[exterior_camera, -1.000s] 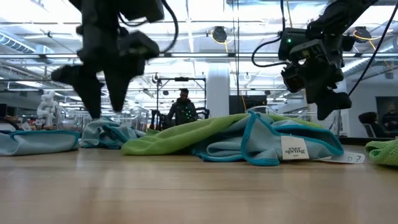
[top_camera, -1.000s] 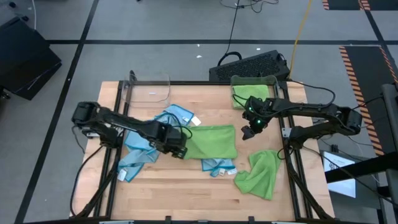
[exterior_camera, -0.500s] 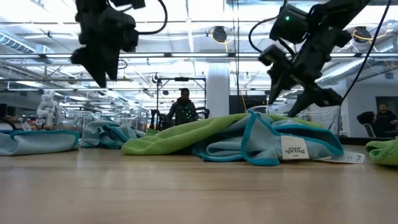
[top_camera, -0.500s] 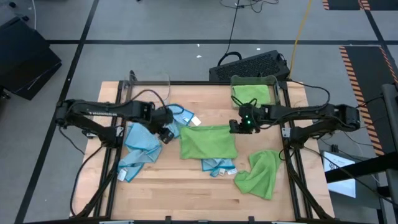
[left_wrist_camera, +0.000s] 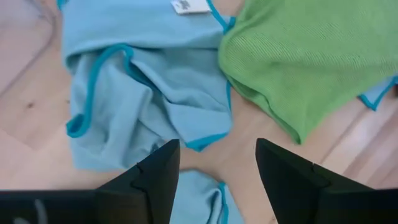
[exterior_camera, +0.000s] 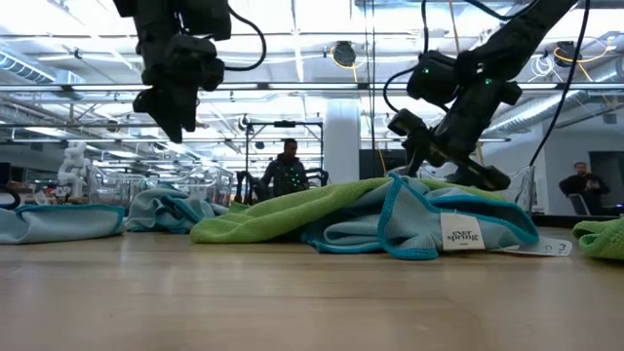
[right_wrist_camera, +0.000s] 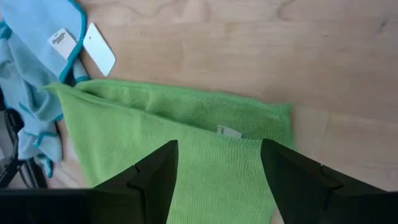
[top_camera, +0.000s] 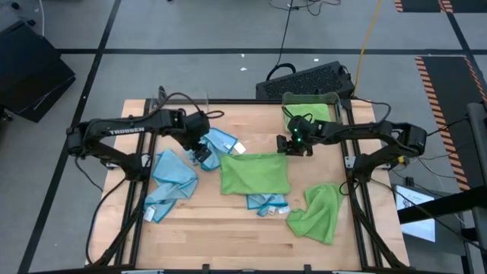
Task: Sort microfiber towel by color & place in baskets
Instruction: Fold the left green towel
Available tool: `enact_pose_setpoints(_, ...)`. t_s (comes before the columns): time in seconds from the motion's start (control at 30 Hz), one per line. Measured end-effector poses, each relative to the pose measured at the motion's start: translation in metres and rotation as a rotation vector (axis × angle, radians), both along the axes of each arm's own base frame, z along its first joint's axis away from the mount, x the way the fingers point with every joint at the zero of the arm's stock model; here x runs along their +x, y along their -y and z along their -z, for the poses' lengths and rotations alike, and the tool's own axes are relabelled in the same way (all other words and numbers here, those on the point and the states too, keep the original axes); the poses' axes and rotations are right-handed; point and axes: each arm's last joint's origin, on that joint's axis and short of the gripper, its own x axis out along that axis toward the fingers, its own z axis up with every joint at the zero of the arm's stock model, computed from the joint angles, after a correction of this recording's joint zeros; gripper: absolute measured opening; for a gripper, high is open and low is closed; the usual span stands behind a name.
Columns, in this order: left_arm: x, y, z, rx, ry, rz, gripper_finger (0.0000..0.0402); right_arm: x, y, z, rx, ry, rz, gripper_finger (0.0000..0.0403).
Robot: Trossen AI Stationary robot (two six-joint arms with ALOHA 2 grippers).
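A green towel (top_camera: 255, 173) lies flat at the table's middle, and also shows in the right wrist view (right_wrist_camera: 186, 143). A light-blue towel (top_camera: 222, 141) with a white tag lies crumpled just beyond its far left corner (left_wrist_camera: 143, 93). Another blue towel (top_camera: 171, 173) lies to the left. A third blue one (top_camera: 266, 203) sticks out from under the green towel's near edge. A crumpled green towel (top_camera: 316, 213) lies near right. My left gripper (top_camera: 202, 152) hangs open and empty over the blue towels (left_wrist_camera: 217, 180). My right gripper (top_camera: 288, 146) hangs open and empty above the flat green towel's far right corner (right_wrist_camera: 217, 186).
A clear basket (top_camera: 183, 110) stands at the far left of the table. A second clear basket (top_camera: 310, 97) at the far right holds a green towel. A dark case (top_camera: 304, 78) lies beyond the far edge. People stand in the room behind the table (exterior_camera: 288, 166).
My left gripper has gone from the flat green towel's left edge toward the far edge and a little left, rising. My right gripper has gone toward the table's left and far edge, sinking closer to the green towel's far right corner. The green towel's left edge now lies a little farther left.
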Motion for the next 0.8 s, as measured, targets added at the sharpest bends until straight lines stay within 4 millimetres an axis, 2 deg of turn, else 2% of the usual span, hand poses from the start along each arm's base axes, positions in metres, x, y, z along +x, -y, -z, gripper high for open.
enact_pose_setpoints(0.27, 0.001, -0.012, -0.002, 0.003, 0.051, -0.083, 0.0214, -0.013, 0.006, 0.004, 0.037, -0.039, -0.124, 0.0224)
enact_pose_setpoints(0.37, 0.005, -0.013, -0.003, -0.020, 0.091, -0.164, 0.0214, -0.016, 0.009, 0.004, 0.038, -0.030, -0.182, 0.0224)
enact_pose_setpoints(0.63, 0.032, -0.009, -0.020, -0.083, 0.394, -0.206, 0.0214, -0.020, 0.012, 0.005, -0.021, -0.010, -0.298, 0.0224)
enact_pose_setpoints(0.8, 0.044, -0.006, -0.034, -0.060, 0.433, -0.215, 0.0214, -0.021, 0.013, 0.005, -0.080, -0.014, -0.344, 0.0224)
